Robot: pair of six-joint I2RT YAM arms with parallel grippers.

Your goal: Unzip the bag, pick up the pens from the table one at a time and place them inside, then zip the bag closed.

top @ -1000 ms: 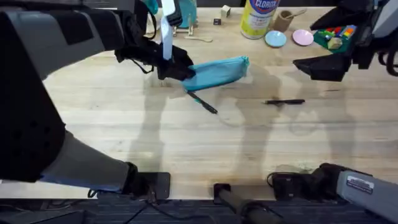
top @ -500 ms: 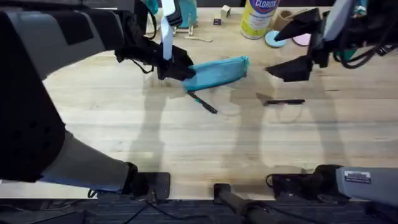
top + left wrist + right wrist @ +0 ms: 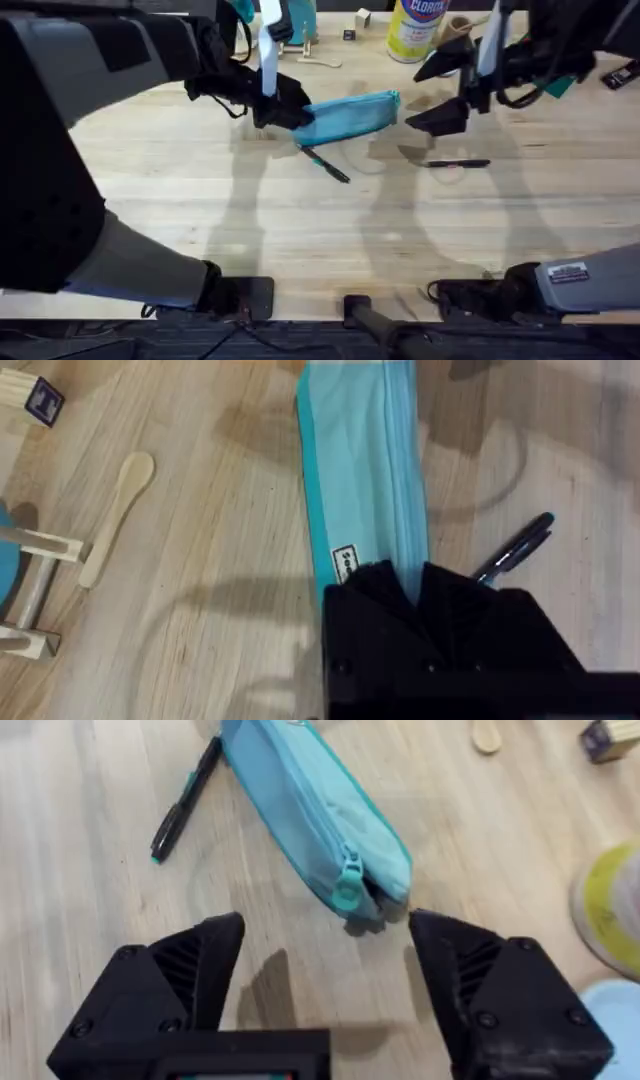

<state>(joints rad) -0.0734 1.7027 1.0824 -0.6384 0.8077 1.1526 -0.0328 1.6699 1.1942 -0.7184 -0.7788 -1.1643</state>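
Observation:
The turquoise bag [image 3: 352,114] lies on the table [image 3: 200,220] behind the middle, its zipper closed. My left gripper [image 3: 283,108] is shut on the bag's [image 3: 358,470] left end. My right gripper [image 3: 440,92] hangs open just right of the bag's other end; in the right wrist view the zipper pull [image 3: 347,886] lies ahead of its spread fingers [image 3: 195,970]. One dark pen [image 3: 326,165] lies slanted in front of the bag, also seen beside the bag as a pen [image 3: 516,546] and pen [image 3: 185,800]. A second pen [image 3: 458,163] lies to the right, below the right gripper.
A Clorox canister [image 3: 415,27], a small wooden block [image 3: 363,17] and a wooden spoon [image 3: 318,62] stand along the back edge. A lettered block [image 3: 40,401] and the spoon [image 3: 114,512] lie beside the bag's far side. The near half of the table is bare wood.
The right arm has swung left from the table's right side to just beside the bag's right end, still open. The left gripper, bag and pens have stayed put.

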